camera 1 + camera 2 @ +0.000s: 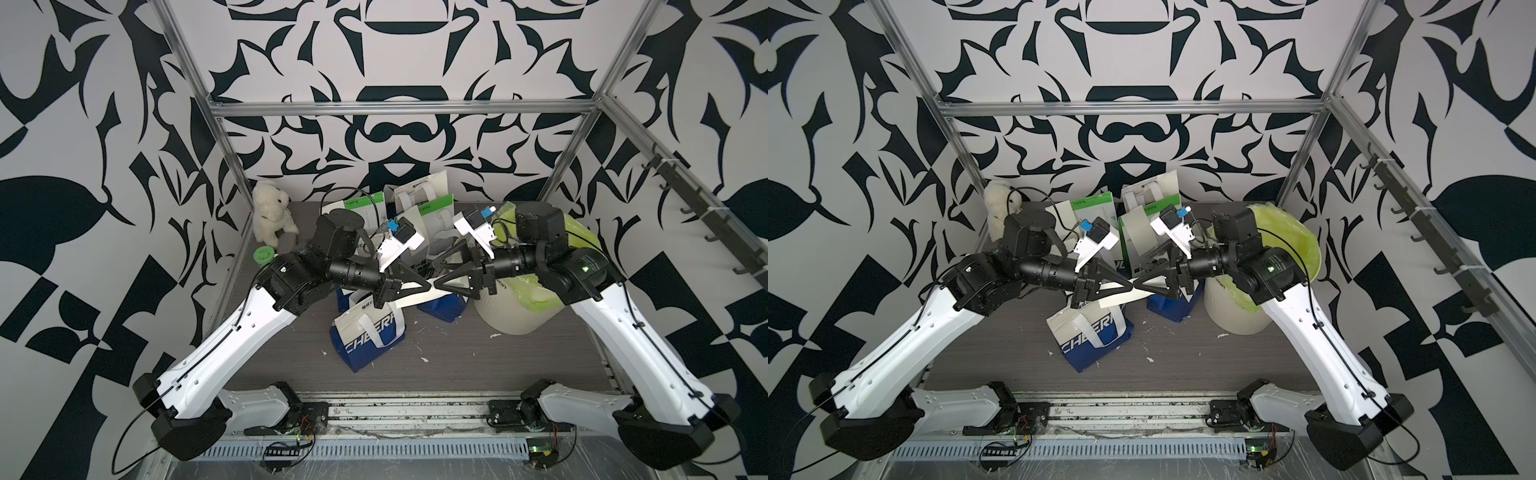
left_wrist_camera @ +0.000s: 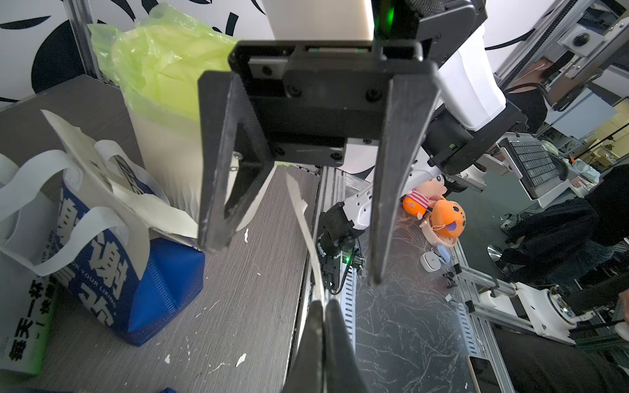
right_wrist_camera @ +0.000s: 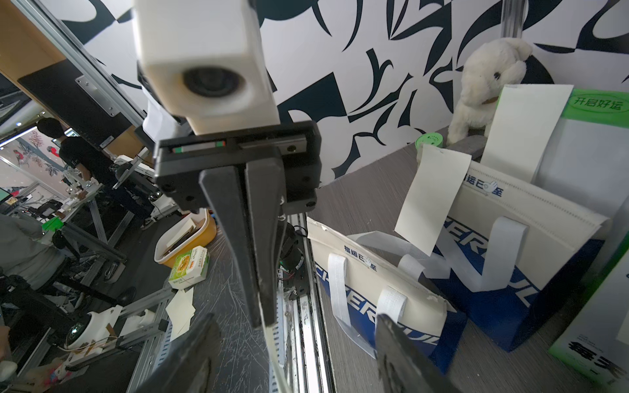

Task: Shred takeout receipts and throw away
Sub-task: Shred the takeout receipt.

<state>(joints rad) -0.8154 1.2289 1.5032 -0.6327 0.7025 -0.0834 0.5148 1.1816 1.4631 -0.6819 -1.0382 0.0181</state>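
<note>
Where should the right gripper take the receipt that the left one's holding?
Take the free stretch of the receipt just beyond the left gripper tips. In the left wrist view it stands edge-on between the open right gripper jaws, so come straight on, nose to nose with the left, one jaw on each flat face. Pinching close probably keeps the limp paper from folding away.

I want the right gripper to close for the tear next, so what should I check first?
1. The left gripper is shut on the receipt: ok.
2. The right gripper is open: ok.
3. The receipt runs between its fingers: ok.
4. How far in the receipt reaches: cannot tell.
5. The lined bin is upright and open: ok.
</note>
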